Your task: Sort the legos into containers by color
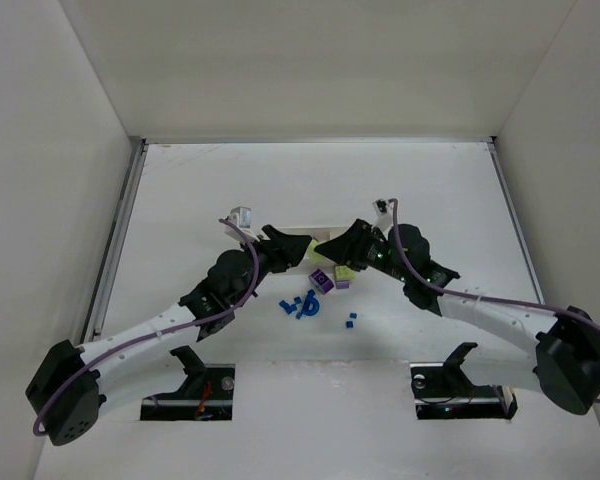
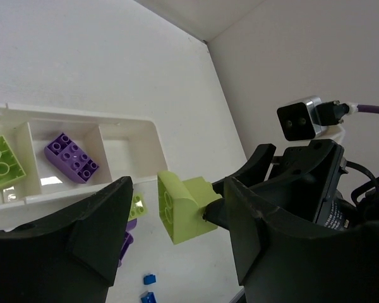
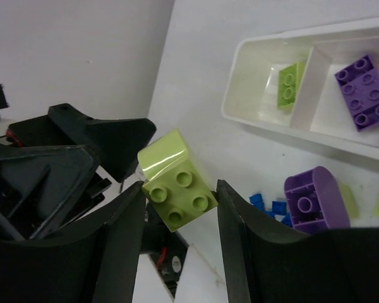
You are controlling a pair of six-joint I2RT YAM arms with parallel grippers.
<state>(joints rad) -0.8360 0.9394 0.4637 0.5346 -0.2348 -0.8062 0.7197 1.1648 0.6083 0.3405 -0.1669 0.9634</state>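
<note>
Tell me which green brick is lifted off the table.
The brick between the right gripper's jaws, held in the air. The other green bricks lie in the tray or beside it.

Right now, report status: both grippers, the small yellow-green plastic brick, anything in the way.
Right gripper shut on small yellow-green plastic brick. Left gripper open, close beside it. White three-compartment plastic tray nearby. Left gripper crowds the path.

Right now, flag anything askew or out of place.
One thing: the yellow-green plastic brick is clamped tilted in the right gripper, not yet in the white three-compartment tray. Inside it, a green brick and a purple brick lie in separate compartments.
</note>
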